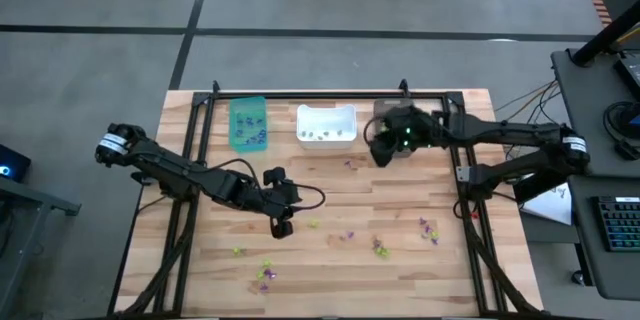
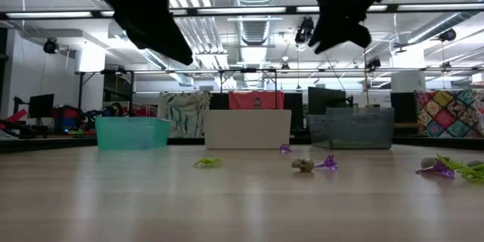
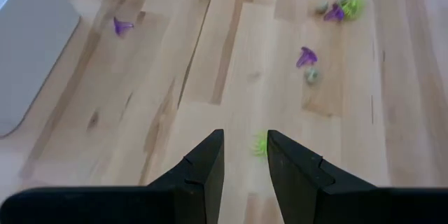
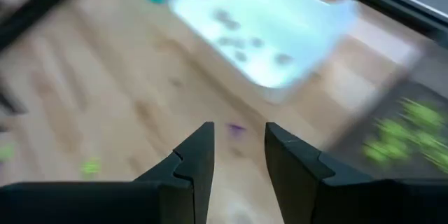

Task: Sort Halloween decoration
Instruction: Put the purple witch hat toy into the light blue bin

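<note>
Wooden table, both end effectors parted, empty

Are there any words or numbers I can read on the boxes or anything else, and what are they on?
No readable text anywhere.
The teal bin, white bin and dark bin show no labels.
The paper sheet beside the table has marks too small to read.
The screens in the room behind are too far off to read.
</note>
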Available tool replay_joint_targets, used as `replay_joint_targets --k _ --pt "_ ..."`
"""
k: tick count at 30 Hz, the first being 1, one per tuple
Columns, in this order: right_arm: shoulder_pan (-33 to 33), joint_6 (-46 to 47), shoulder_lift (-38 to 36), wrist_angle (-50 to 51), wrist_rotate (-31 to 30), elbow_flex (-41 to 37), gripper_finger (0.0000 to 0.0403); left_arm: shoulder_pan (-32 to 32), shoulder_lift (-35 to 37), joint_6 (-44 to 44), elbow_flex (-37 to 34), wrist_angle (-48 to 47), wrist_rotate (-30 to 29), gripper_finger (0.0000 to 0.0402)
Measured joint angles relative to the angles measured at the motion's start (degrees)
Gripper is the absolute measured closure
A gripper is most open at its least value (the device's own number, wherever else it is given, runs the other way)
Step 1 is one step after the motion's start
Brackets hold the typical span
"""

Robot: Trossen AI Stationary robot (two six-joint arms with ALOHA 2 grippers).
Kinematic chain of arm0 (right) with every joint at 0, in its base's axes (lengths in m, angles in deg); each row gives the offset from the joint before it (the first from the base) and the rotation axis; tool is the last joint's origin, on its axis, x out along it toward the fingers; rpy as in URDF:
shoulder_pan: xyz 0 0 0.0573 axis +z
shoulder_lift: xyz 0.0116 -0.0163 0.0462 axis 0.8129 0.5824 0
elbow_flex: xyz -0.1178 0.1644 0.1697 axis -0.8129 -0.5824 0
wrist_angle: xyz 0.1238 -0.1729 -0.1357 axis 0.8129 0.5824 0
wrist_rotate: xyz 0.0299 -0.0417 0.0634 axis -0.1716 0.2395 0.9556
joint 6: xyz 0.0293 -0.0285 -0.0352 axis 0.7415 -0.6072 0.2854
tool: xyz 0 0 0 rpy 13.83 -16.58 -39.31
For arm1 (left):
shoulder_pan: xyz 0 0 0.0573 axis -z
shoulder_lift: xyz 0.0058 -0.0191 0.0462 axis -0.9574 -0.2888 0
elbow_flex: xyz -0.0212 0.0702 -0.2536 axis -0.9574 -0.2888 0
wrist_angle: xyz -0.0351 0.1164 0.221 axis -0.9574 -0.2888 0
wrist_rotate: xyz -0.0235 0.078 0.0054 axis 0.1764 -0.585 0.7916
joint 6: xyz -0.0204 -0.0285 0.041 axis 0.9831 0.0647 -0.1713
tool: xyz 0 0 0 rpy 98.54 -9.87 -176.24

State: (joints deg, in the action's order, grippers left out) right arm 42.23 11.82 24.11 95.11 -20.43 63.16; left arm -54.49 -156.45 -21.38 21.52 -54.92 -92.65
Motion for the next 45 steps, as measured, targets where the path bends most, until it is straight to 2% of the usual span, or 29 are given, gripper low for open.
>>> replay_joint_targets --k 6,9,23,27,31,33,38,45 --pt "6.3 0.1 4.7 -8.6 0.0 0.0 0.0287 0.0 0.2 -0.5 2.1 -6.0 -0.2 0.0310" --pt "8.1 1.0 8.0 -11.5 0.0 0.0 0.0287 0.0 0.2 -1.0 3.3 -8.8 -2.3 0.0310" --pt "8.8 6.5 23.1 -10.6 -1.4 2.0 0.0287 0.0 0.5 -2.1 4.6 -11.7 -14.3 0.0310" --pt "8.8 6.3 29.1 -5.8 -4.6 7.8 0.0287 0.0 0.5 -2.1 4.6 -11.7 -18.0 0.0310" --pt "8.8 6.1 35.2 6.7 -11.9 14.9 0.0287 0.0 0.5 -2.1 4.6 -11.8 -18.1 0.0310" --pt "8.8 6.1 37.4 9.9 -13.6 17.2 0.0287 0.0 0.5 -2.1 4.6 -11.9 -18.1 0.0310" --pt "8.8 4.6 40.9 10.4 -13.5 19.6 0.0287 0.0 0.5 -2.1 4.6 -12.0 -18.1 0.0310" --pt "8.4 5.2 41.9 10.3 -13.3 19.6 0.0287 0.0 0.5 -2.1 4.6 -12.1 -18.1 0.0310"
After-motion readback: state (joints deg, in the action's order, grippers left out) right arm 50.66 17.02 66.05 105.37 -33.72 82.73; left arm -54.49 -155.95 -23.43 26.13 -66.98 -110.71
